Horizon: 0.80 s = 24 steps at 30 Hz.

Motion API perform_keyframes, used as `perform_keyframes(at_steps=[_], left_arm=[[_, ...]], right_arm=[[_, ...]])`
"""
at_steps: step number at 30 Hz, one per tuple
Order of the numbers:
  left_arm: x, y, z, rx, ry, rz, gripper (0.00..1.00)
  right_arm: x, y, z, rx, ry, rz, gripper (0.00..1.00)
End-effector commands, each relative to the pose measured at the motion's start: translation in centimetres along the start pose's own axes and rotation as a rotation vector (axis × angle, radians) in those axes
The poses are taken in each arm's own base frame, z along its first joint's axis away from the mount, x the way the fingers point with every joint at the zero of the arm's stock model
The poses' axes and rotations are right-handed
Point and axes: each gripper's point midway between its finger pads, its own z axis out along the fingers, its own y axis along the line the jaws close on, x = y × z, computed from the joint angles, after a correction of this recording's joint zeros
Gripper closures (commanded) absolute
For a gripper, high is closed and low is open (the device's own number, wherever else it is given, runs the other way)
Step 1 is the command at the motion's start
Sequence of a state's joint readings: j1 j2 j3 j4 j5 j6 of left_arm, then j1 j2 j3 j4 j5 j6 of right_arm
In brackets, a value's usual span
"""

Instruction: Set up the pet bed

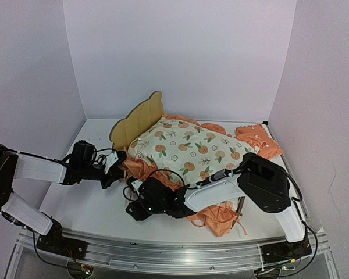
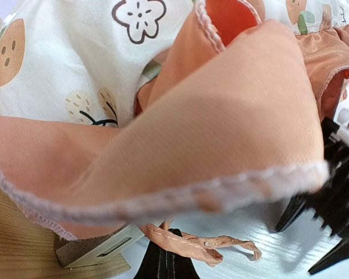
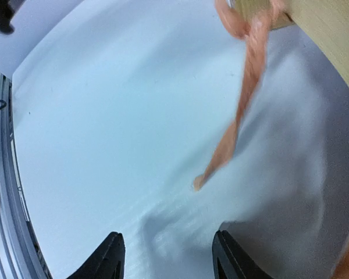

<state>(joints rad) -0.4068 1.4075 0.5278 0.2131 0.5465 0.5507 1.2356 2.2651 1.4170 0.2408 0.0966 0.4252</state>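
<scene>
Plywood bed (image 1: 141, 119) stands mid-table toward the back, its scalloped headboard upright at the left rear. Almost all of the frame is hidden under the pad (image 1: 192, 148), which lies draped across it, orange ruffle spilling over the near side onto the table (image 1: 87, 203). A pillow (image 1: 257, 139) lies just beside the bed's far right end.

The left arm reaches low from the left edge, forearm nearly level. The left gripper (image 1: 117, 168) is at the ruffle by the bed's near left corner, jaws together. Whether they pinch any cloth cannot be told.

The right arm folds at a high elbow on the right, and its forearm runs leftward along the bed's front. The right gripper (image 3: 168, 256) points down over bare table with its jaws apart and nothing between them. A ribbon (image 3: 244, 99) dangles just ahead of it from the frame's edge.
</scene>
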Motion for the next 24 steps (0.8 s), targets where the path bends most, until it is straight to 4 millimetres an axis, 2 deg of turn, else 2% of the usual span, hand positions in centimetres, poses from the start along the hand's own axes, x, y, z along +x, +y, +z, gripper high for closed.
perform_keyframes(at_steps=[1,7,8,12,13,17,20,24], left_arm=[[0.1,0.2,-0.4,-0.018,0.016,-0.014,1.0],[0.3,0.2,-0.6,-0.02,0.025,-0.018,1.0],[0.4,0.2,-0.6,-0.021,0.029,-0.018,1.0],[0.8,0.3,-0.8,-0.032,0.062,-0.011,1.0],[1.0,0.6,-0.9,-0.043,0.083,-0.002,1.0],[2.7,0.9,-1.7,-0.075,0.19,0.056,1.0],[3.9,0.8,-2.3,-0.08,0.247,0.121,1.0],[6.0,2.5,-2.5,-0.153,0.319,0.156,1.0]], right_arm=[[-1.2,-2.1,1.9,0.079,-0.03,0.007,0.45],[-1.6,-3.8,3.1,0.166,-0.079,0.019,0.44],[-1.6,-4.3,3.2,0.187,-0.086,0.021,0.5],[-2.2,-4.6,3.0,0.198,-0.096,0.008,0.96],[-2.6,-4.4,2.5,0.193,-0.101,-0.005,1.0],[-4.5,-2.9,-0.4,0.157,-0.115,-0.082,1.0],[-6.2,-1.5,-3.4,0.122,-0.127,-0.13,1.0],[-7.5,-0.7,-6.3,0.115,-0.128,-0.187,1.0]])
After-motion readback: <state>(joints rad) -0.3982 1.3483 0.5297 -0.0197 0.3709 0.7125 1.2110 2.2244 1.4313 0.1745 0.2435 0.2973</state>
